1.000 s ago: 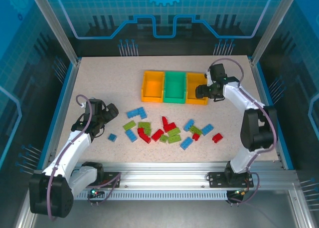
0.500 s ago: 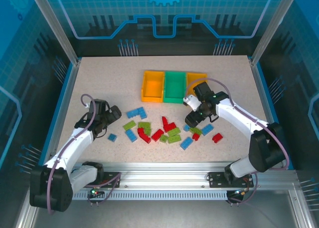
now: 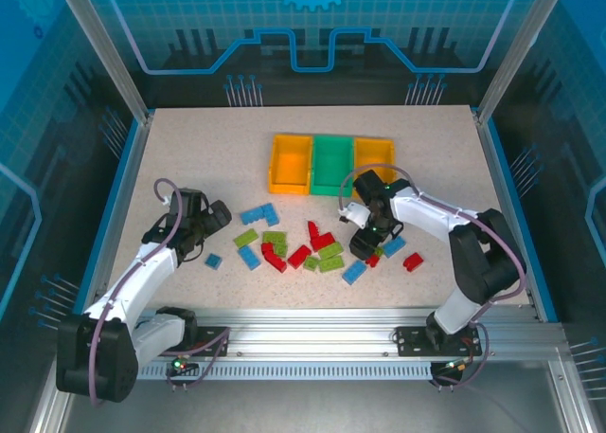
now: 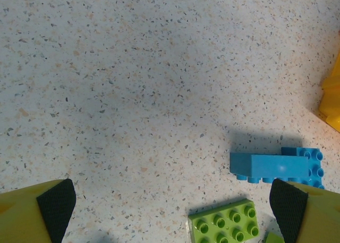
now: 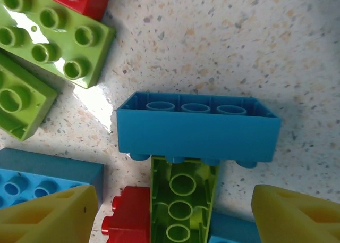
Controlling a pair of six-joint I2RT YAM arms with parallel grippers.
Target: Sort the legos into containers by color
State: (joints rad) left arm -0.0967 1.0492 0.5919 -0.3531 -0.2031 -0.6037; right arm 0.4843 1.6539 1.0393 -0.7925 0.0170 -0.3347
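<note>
On the table (image 3: 189, 158), far-centre, stand the containers (image 3: 331, 165): 3 bins joined in a row, orange-yellow / green / orange-yellow. On the near side of them the legos (image 3: 329, 251) lie in a loose band, with blue, red and lt green mixed and several touching.

L tool (image 3: 210, 226): at the left end of the band, jaws at full spread, nothing between the pads (image 4: 56, 200). Wrist view: bare table below, with a blue brick (image 4: 271, 166) and a green brick (image 4: 226, 224) off to one side.

R tool (image 3: 365, 243): low over the right part of the band, jaws apart, nothing held. Between its fingers (image 5: 48, 216) lie a tipped blue brick (image 5: 197, 128), a tipped green brick (image 5: 183, 200) touching it, and a red brick (image 5: 127, 221) just beside.

Risks, as judged:
- Jaws shutting here prob. catch 2–3 colours at once, so mixed bricks reach one bin.
- Tipped bricks may roll or squirt out under the pinch.
- Neighbours get shoved, making later picks harder.
</note>
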